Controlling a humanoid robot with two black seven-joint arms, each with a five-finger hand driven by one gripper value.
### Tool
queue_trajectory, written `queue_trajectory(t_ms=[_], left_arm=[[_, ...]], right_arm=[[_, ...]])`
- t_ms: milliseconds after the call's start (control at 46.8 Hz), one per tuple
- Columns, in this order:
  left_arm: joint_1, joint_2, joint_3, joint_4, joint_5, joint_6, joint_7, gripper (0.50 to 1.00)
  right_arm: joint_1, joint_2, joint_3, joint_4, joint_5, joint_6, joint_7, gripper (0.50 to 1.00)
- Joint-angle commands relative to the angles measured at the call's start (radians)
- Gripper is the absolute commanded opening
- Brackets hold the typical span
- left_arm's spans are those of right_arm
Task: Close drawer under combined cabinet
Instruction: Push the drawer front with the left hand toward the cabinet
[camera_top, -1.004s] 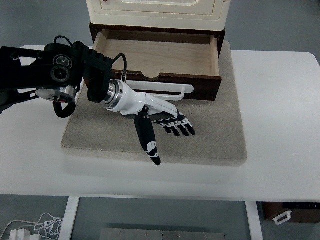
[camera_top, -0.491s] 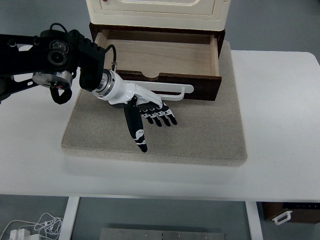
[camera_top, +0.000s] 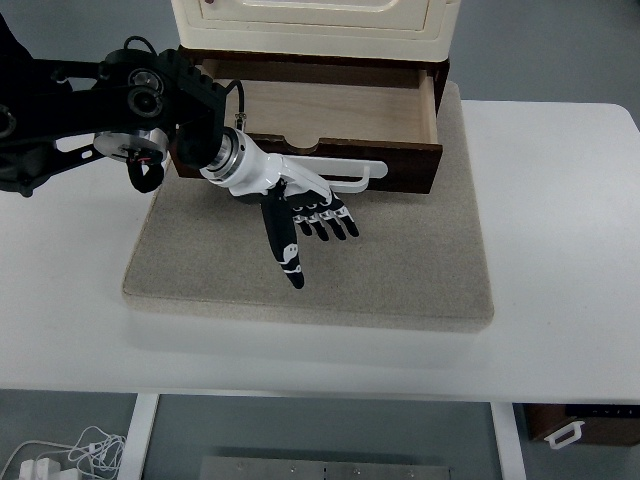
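Drawer (camera_top: 330, 115) pulled out under cream cabinet (camera_top: 315, 25) at 12 o'clock, left hand (camera_top: 300, 205) just before its white handle (camera_top: 345, 180), fingers (camera_top: 325, 222) spread wide, holding nothing, grey mat (camera_top: 400, 270) beneath.

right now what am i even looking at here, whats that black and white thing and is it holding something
You are looking down from a camera on a humanoid robot, seen from the robot's own side of a white table. The black and white thing is the robot's left hand, on a black arm coming in from the left edge. Its fingers are spread and hold nothing. The hand sits right in front of a wooden drawer that is pulled open and looks empty, close by its white handle; I cannot tell if it touches. The drawer belongs to a cream cabinet standing on a grey mat. The right arm is not in view. The job is to push that drawer shut.
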Motion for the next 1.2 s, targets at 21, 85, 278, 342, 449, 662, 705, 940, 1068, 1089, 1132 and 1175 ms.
queue_trajectory(t_ms=[21, 85, 278, 342, 449, 662, 705, 940, 1068, 1089, 1132, 1175], left_arm=[[0.0, 0.0, -0.006, 0.013, 0.001, 0.002, 0.0, 0.999], [-0.002, -0.001, -0.006, 0.022, 0.001, 0.002, 0.0, 0.999], [-0.003, -0.001, -0.007, 0.056, 0.002, 0.003, -0.002, 0.999], [-0.003, -0.003, -0.013, 0.072, 0.002, 0.003, -0.002, 0.999], [-0.003, -0.003, -0.024, 0.095, 0.005, 0.0, -0.006, 0.999], [-0.003, -0.004, -0.033, 0.131, 0.008, 0.0, -0.006, 0.999], [-0.002, -0.004, -0.036, 0.137, 0.014, 0.0, -0.008, 0.999], [0.002, -0.012, -0.061, 0.163, 0.05, 0.0, -0.006, 0.999], [0.003, -0.021, -0.061, 0.2, 0.051, 0.0, -0.008, 0.999], [0.003, -0.024, -0.061, 0.203, 0.051, 0.0, -0.008, 0.996], [0.003, -0.027, -0.062, 0.211, 0.05, 0.0, -0.008, 0.999], [0.003, -0.029, -0.062, 0.217, 0.05, 0.0, -0.008, 0.999]], right_arm=[[0.0, 0.0, 0.0, 0.0, 0.0, 0.0, 0.0, 0.952], [0.0, 0.0, 0.001, 0.0, 0.0, 0.0, 0.0, 0.952], [0.0, 0.0, 0.0, 0.0, 0.0, 0.0, 0.0, 0.952], [0.0, 0.0, 0.0, 0.0, 0.0, 0.0, 0.0, 0.952], [0.0, 0.0, 0.0, 0.0, 0.0, 0.0, 0.0, 0.952], [0.0, 0.0, 0.0, 0.0, 0.0, 0.0, 0.0, 0.952], [0.0, 0.0, 0.001, 0.0, 0.0, 0.0, 0.0, 0.952], [0.0, 0.0, 0.0, 0.0, 0.0, 0.0, 0.0, 0.952], [0.0, 0.0, 0.0, 0.0, 0.0, 0.0, 0.0, 0.952], [0.0, 0.0, 0.001, 0.0, 0.0, 0.0, 0.0, 0.952], [0.0, 0.0, 0.0, 0.0, 0.0, 0.0, 0.0, 0.952], [0.0, 0.0, 0.0, 0.0, 0.0, 0.0, 0.0, 0.952]])
